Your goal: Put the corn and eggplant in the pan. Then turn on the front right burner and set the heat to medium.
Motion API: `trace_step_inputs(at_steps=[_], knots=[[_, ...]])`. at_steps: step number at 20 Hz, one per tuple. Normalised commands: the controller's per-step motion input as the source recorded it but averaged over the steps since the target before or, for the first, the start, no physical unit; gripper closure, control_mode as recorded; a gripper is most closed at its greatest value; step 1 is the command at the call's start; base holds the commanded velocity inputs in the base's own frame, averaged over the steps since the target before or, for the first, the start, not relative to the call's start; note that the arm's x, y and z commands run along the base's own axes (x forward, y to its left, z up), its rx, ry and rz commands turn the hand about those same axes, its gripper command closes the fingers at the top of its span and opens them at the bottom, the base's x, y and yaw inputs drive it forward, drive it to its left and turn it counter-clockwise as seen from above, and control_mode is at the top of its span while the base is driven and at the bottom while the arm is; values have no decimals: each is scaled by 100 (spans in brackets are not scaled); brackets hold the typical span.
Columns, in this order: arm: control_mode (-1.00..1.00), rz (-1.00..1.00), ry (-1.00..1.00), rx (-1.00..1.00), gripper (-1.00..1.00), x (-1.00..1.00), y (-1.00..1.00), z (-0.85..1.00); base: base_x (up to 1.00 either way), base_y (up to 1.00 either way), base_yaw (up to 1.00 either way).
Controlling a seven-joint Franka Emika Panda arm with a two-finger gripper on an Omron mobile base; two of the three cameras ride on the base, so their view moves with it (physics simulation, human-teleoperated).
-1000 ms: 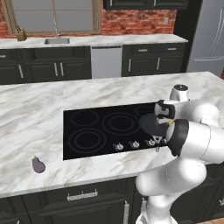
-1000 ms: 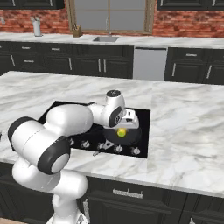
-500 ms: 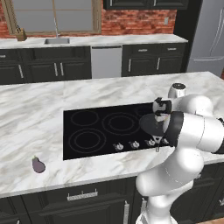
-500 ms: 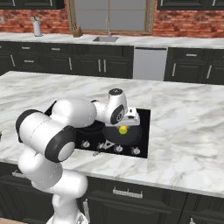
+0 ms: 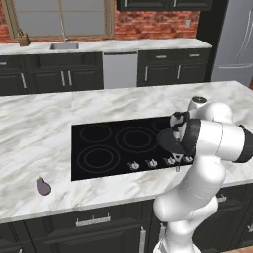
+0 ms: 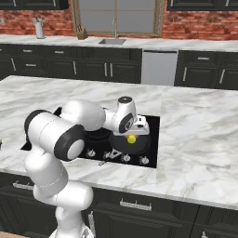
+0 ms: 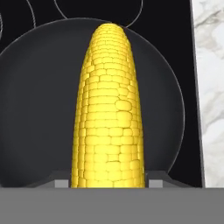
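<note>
Since a second ago the arm has barely moved the corn [image 6: 132, 138], so that the cob still hangs over the middle of the pan [image 6: 139, 146]. The base cameras have not moved; the stove and counter sit where they did.

The claw [image 6: 133, 135] is clenched on the corn. In the hand view the cob [image 7: 109, 109] runs straight out from between the two light grey finger tips at the bottom edge, its tapered end pointing away, and the round dark pan [image 7: 35, 109] lies directly behind it, spreading out on both sides. Whether the corn touches the pan floor or sits just above it cannot be told.

The pan rests on the front right burner of the black stove [image 5: 104, 148], near the row of knobs [image 5: 150, 163] along the stove's front edge. In the left base view the robot's white arm covers only the right part of the pan [image 5: 168, 141], leaving its left half visible. In the right base view its short handle [image 6: 106, 160] sticks out toward the front left, past the knobs.

The eggplant [image 5: 43, 186] lies on the white marble counter [image 5: 29, 143], off the front left corner of the stove and well apart from the pan and the claw.
</note>
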Motion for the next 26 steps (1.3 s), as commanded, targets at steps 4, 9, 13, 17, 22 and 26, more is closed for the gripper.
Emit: trace_step_inputs(at_steps=[4,9,13,17,22,26], knots=[[-100,0,0,0,100,0,0,-30,0,0,0],[-100,0,0,0,100,0,0,-21,0,0,0],[-100,0,0,0,100,0,0,-20,0,0,0],[-100,0,0,0,100,0,0,-20,0,0,0],[-100,0,0,0,100,0,0,-11,0,0,0],[-100,0,0,0,-100,0,0,0,0,0,0]])
